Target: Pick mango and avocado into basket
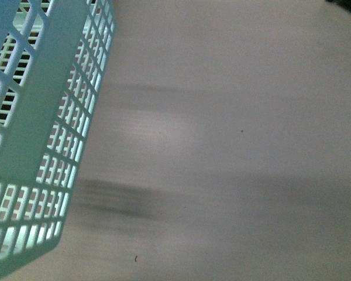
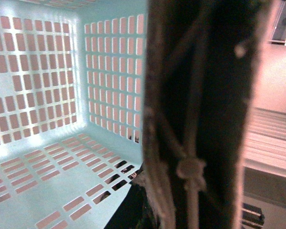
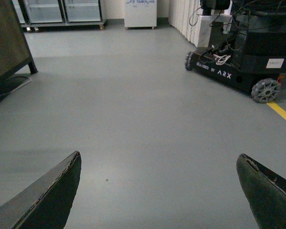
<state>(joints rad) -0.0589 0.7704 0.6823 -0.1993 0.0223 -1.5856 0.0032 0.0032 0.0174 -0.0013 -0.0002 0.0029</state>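
The basket [image 1: 44, 117] is pale turquoise, its walls a grid of small rectangular slots. In the left wrist view the slots show pinkish. The surface [image 1: 234, 146] is plain pale beige-grey. The floor [image 3: 133, 109] is flat grey with a yellow stripe [image 3: 282, 113]. The wheeled base [image 3: 248, 62] is black with white lettering.

The basket [image 2: 47, 95] surrounds the left end effector [image 2: 200, 119]; a wheeled base [image 3: 238, 62] stands well ahead of the right end effector [image 3: 158, 157].
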